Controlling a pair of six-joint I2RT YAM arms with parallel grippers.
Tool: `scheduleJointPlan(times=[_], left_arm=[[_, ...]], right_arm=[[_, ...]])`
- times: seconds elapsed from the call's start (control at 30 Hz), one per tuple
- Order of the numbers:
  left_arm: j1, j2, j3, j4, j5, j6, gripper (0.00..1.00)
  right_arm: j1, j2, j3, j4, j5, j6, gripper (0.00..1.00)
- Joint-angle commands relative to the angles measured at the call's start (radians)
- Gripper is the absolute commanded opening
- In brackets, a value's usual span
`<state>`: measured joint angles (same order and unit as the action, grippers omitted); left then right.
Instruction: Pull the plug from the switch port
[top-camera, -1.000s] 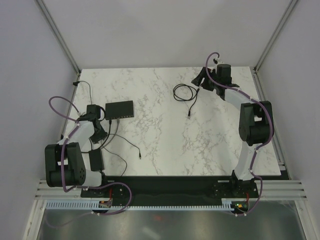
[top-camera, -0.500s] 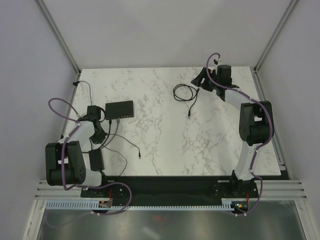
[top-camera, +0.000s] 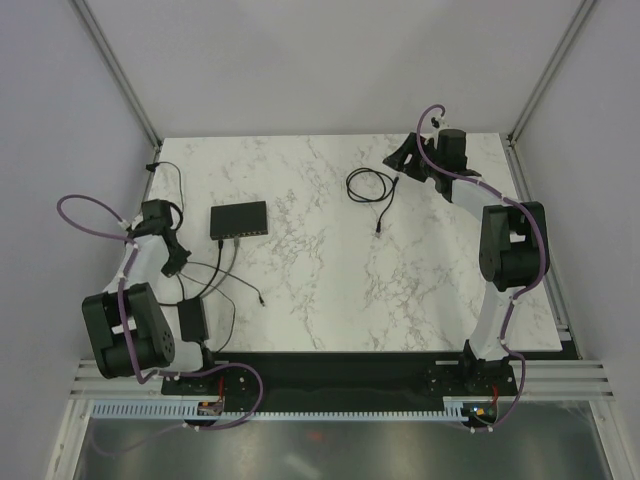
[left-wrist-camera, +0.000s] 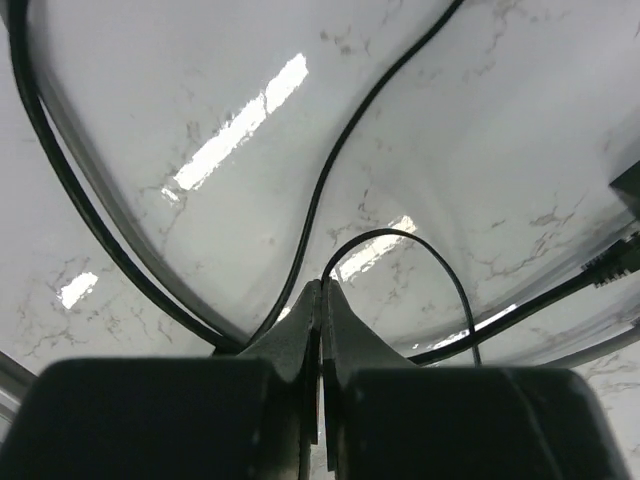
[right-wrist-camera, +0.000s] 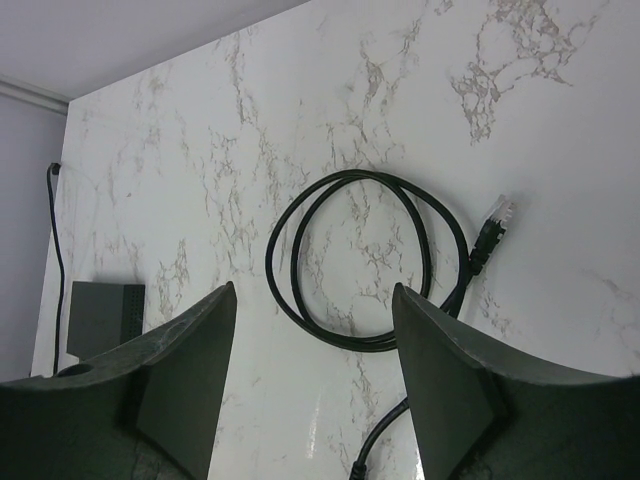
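Note:
The flat black switch (top-camera: 239, 219) lies at the table's left; a corner of it shows in the left wrist view (left-wrist-camera: 632, 186). My left gripper (top-camera: 172, 265) is left of and nearer than the switch. Its jaws (left-wrist-camera: 323, 285) are shut on a thin black cable (left-wrist-camera: 390, 232) that loops out from the tips. That cable's small plug (top-camera: 261, 298) lies loose on the marble, away from the switch. Another plug (left-wrist-camera: 612, 264) sits by the switch's edge; whether it is seated in a port is unclear. My right gripper (top-camera: 400, 160) (right-wrist-camera: 313, 290) hangs open at the far right.
A coiled black cable (top-camera: 370, 185) (right-wrist-camera: 350, 177) with a clear-tipped plug (right-wrist-camera: 497, 210) lies below the right gripper. A black adapter brick (top-camera: 190, 320) sits near the left arm's base. More black cables (left-wrist-camera: 338, 145) cross the marble beside the left gripper.
The left gripper closed and swung left, away from the switch. The thin cable's loose plug end slid left and slightly away with it. The right arm stayed put.

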<state>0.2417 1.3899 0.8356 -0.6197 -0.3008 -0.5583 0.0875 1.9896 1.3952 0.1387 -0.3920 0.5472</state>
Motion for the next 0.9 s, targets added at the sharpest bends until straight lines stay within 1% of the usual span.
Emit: scheduleJointPlan(times=[0.0, 0.13, 0.17, 0.27, 0.33, 0.47, 0.57, 0.63, 0.67, 0.7, 0.73, 0.87], left_arm=[[0.048, -0.005, 0.089, 0.005, -0.032, 0.058, 0.02], [0.070, 0.073, 0.145, 0.011, 0.002, 0.098, 0.02], [0.076, 0.099, 0.151, 0.018, 0.043, 0.106, 0.02], [0.090, 0.148, 0.178, 0.028, 0.074, 0.130, 0.02], [0.091, 0.164, 0.172, 0.026, 0.072, 0.133, 0.02], [0.102, 0.179, 0.108, 0.051, 0.029, 0.114, 0.03], [0.103, 0.201, 0.091, 0.061, 0.049, 0.100, 0.06], [0.105, 0.208, 0.094, 0.060, 0.051, 0.100, 0.10], [0.105, 0.205, 0.092, 0.063, 0.042, 0.100, 0.13], [0.105, 0.205, 0.088, 0.066, 0.039, 0.100, 0.21], [0.103, 0.207, 0.085, 0.069, 0.040, 0.103, 0.23], [0.103, 0.212, 0.079, 0.072, 0.043, 0.104, 0.24]], right_arm=[[-0.005, 0.005, -0.005, 0.061, -0.028, 0.016, 0.71], [-0.012, 0.008, -0.007, 0.068, -0.044, 0.026, 0.71], [-0.014, 0.009, -0.009, 0.082, -0.051, 0.033, 0.71], [-0.028, 0.026, -0.022, 0.136, -0.096, 0.083, 0.71], [-0.035, 0.038, -0.028, 0.151, -0.108, 0.099, 0.71], [-0.046, 0.040, -0.039, 0.180, -0.119, 0.125, 0.71], [-0.052, 0.044, -0.056, 0.225, -0.148, 0.155, 0.71], [-0.052, 0.048, -0.058, 0.233, -0.156, 0.163, 0.71], [-0.052, 0.049, -0.058, 0.233, -0.156, 0.163, 0.71], [-0.055, 0.051, -0.058, 0.231, -0.156, 0.161, 0.70], [-0.057, 0.051, -0.058, 0.231, -0.159, 0.163, 0.70], [-0.058, 0.054, -0.059, 0.236, -0.163, 0.168, 0.70]])
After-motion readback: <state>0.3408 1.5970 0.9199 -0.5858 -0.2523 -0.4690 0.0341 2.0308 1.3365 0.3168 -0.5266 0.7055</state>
